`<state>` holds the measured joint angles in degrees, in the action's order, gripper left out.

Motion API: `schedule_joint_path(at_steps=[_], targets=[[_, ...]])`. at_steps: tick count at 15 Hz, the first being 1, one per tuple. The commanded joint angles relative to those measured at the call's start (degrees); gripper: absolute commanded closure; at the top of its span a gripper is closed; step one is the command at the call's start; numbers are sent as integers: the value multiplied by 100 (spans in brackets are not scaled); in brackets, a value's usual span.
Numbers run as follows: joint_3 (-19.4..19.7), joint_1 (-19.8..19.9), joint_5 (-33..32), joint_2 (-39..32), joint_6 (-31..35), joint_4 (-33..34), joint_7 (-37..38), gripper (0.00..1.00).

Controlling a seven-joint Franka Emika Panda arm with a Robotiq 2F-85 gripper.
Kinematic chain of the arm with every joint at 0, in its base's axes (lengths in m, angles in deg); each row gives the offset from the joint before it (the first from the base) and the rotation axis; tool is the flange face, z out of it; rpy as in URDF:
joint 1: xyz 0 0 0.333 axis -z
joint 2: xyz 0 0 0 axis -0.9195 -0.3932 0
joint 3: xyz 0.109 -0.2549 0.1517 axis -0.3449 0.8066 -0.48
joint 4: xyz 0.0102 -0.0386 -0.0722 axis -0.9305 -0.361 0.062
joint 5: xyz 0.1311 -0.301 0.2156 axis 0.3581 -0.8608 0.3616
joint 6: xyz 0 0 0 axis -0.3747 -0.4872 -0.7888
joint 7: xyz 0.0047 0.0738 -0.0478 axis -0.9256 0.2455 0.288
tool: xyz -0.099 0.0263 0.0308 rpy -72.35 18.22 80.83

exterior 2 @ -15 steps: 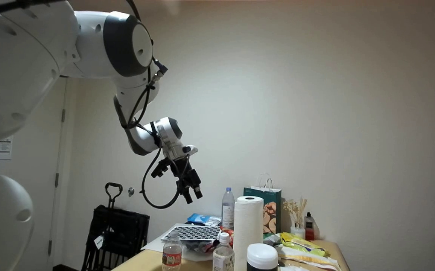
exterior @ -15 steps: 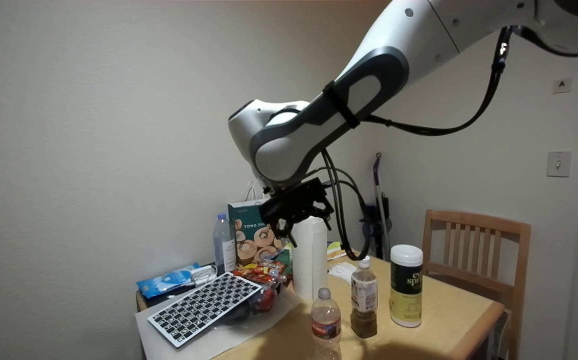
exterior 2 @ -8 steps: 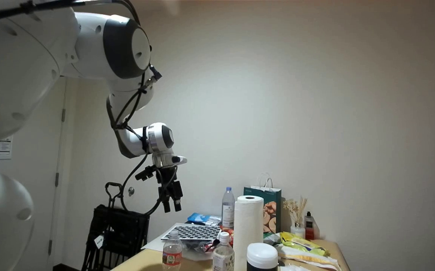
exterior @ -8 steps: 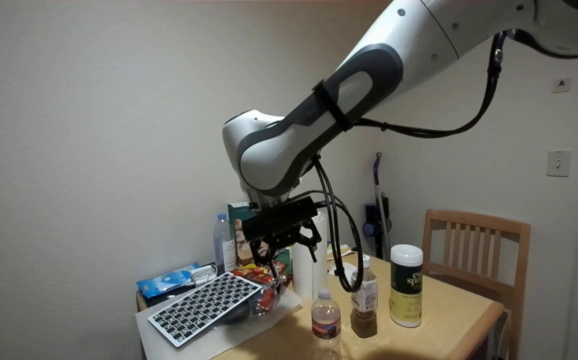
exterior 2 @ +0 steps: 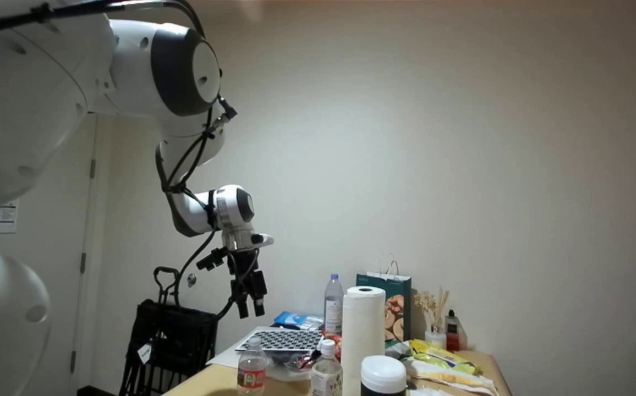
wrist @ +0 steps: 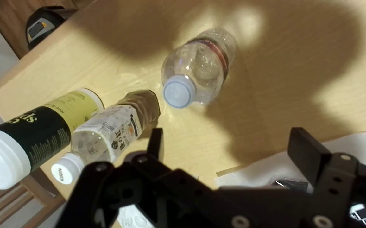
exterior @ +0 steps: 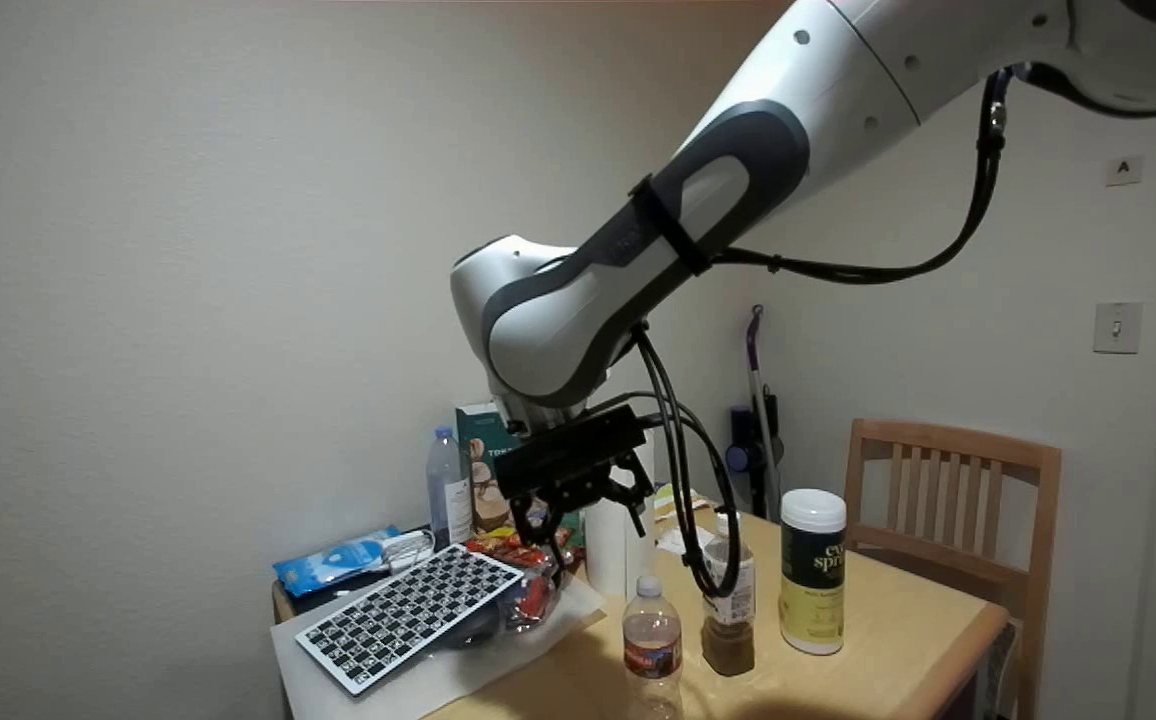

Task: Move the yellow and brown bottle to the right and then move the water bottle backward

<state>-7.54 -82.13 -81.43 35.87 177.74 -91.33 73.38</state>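
The yellow and brown bottle point(exterior: 813, 575) is a wide canister with a white lid, dark upper band and yellow lower part. It stands upright on the table, and shows in the wrist view point(wrist: 43, 136); only its top shows in an exterior view point(exterior 2: 383, 374). The water bottle point(exterior: 651, 640), clear with a red label, stands upright in both exterior views point(exterior 2: 251, 369) and near the upper middle of the wrist view point(wrist: 198, 66). My gripper point(exterior: 599, 552) is open and empty above the table, apart from all bottles; its fingers are spread wide in the wrist view point(wrist: 227, 142).
A slim brown milk tea bottle point(exterior: 728, 610) stands between the two task bottles. A paper towel roll point(exterior 2: 363, 335) stands behind. A checkered board point(exterior: 408, 615), snack bags point(exterior: 528, 548), a tall bottle point(exterior: 448, 490) and a green bag point(exterior 2: 392, 300) are farther back. A chair point(exterior: 958, 500) stands beside the table.
My gripper has come down and its tilt has become more upright; it has shifted left in an exterior view. The fingers stay open. The bottles have not moved.
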Motion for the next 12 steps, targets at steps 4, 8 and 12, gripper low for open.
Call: schedule_joint_path(at_steps=[4, 8, 12], targets=[[65, 165, 337, 573, 769, -1479, -66, 0], [45, 309, 567, 784, 1500, -2193, -278, 0], [10, 445, 950, 937, 2275, -2724, -658, 32]])
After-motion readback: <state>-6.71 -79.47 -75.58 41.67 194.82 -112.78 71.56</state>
